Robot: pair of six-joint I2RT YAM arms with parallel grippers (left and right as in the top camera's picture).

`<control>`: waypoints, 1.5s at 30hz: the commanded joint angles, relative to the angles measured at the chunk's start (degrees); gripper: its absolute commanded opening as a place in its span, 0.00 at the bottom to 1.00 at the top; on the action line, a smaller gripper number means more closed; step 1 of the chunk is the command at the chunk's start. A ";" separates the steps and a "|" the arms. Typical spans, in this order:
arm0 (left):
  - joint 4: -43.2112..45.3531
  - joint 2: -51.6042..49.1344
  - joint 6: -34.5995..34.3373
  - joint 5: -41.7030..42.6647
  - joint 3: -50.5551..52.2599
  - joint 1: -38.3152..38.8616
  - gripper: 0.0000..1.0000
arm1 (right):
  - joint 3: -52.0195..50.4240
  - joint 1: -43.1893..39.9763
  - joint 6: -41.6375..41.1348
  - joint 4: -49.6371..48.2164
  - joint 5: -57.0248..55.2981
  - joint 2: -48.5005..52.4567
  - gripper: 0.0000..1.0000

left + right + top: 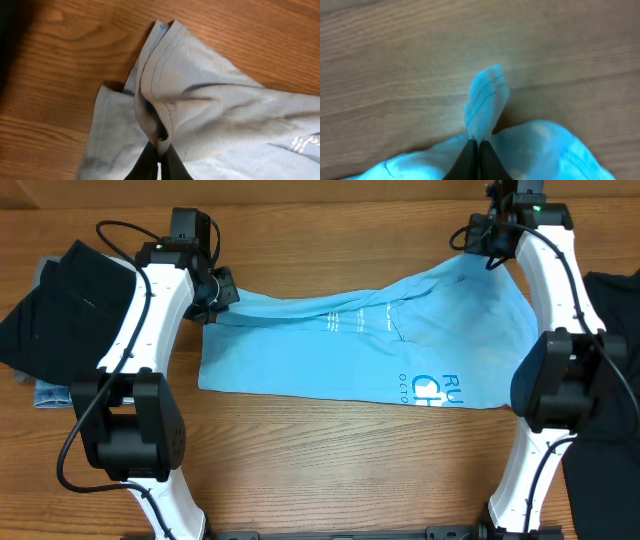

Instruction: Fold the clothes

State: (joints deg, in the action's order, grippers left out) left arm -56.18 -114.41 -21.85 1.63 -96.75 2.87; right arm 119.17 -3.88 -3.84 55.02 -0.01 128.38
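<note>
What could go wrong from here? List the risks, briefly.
1. The right fingers pinch only a thin tab of the T-shirt; it could slip out under tension.
2. The left fingers hold a bunched hem, so the fold may land crooked.
3. The dark clothes beside the left arm could get dragged.

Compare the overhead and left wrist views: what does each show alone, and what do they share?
Only overhead: the whole T-shirt spread between both arms, its large logo, the right tool shut on the far corner, and dark garments at the left and right table edges. Only left wrist: the hem stitching bunched into folds right at the left tool. Both: the blue T-shirt, the wooden table, and the left tool pinching cloth.
</note>
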 commanded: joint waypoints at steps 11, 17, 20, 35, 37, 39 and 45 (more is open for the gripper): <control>-6.14 1.29 0.44 0.81 -1.36 -6.82 0.04 | 0.20 -2.36 -1.84 13.94 0.09 -6.67 0.04; -7.93 1.29 0.46 1.57 -1.36 -7.32 0.04 | 0.20 -2.36 -2.25 21.40 0.09 -8.79 0.04; -8.31 1.29 0.46 1.57 -1.36 -6.51 0.04 | 0.20 -2.36 -2.93 25.88 0.07 -9.20 0.04; -13.88 1.29 1.11 1.14 -1.36 -4.00 0.04 | 0.20 -2.36 -7.13 40.85 0.04 -9.25 0.04; -15.17 1.29 1.09 1.16 -1.36 -3.96 0.04 | 0.20 -2.38 -7.13 41.88 0.04 -9.25 0.04; -16.24 1.29 1.14 1.14 -1.36 -3.96 0.04 | 0.17 -2.38 -7.10 42.05 0.04 -9.25 0.04; -20.09 1.29 1.31 -1.84 -1.36 -3.96 0.04 | -0.39 -2.86 -7.08 42.05 0.02 -10.29 0.04</control>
State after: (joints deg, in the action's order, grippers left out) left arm -74.35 -114.41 -21.82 2.57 -96.77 -1.48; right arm 119.17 -5.98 -10.50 97.10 0.01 121.34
